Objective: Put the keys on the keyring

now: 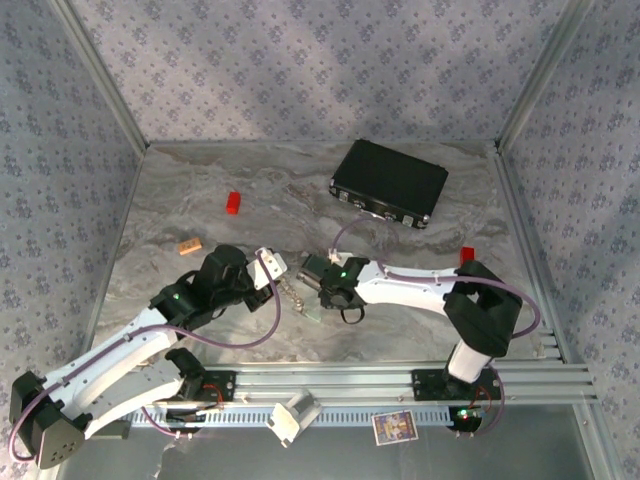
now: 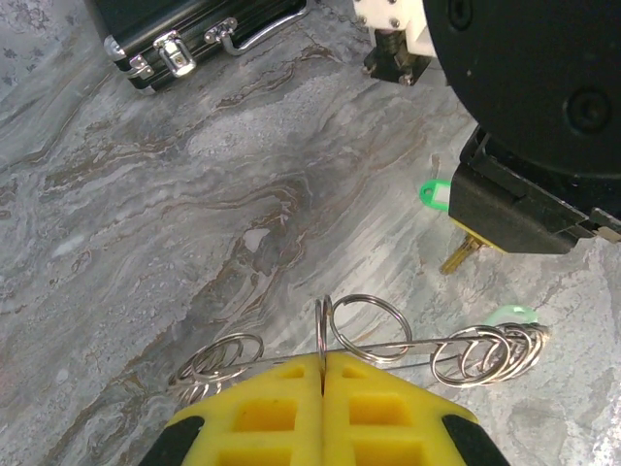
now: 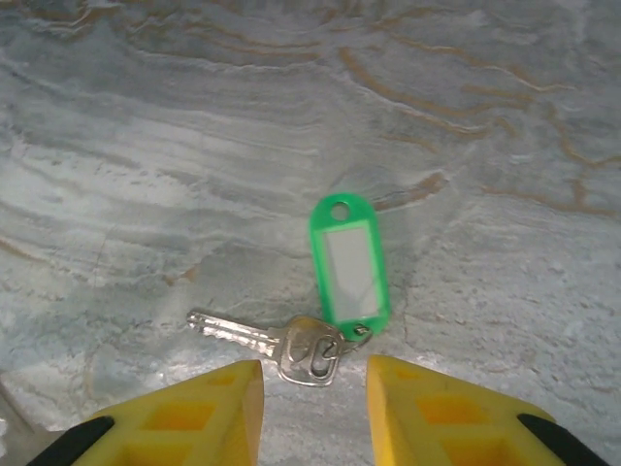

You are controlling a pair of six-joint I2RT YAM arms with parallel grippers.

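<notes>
Marble tabletop (image 3: 146,146): key (image 3: 306,349) with green tag (image 3: 347,262) lies between the parted jaws of your right gripper (image 3: 312,371), not grabbed yet. Left gripper (image 2: 322,361) is clamped on the keyring (image 2: 367,297). Pinch the key head next, I'd guess.

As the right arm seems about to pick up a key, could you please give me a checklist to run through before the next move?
1. Hold of the left pincer on the keyring: ok, shut on it.
2. Head of the key in the gap of the right pincer: ok.
3. Grip of the right pincer on the key: not ok, jaws apart, not touching it.
4. The key lying flat on the table, with nothing against it but its green tag: ok.
5. Open end of the keyring turned toward the key: cannot tell.
</notes>
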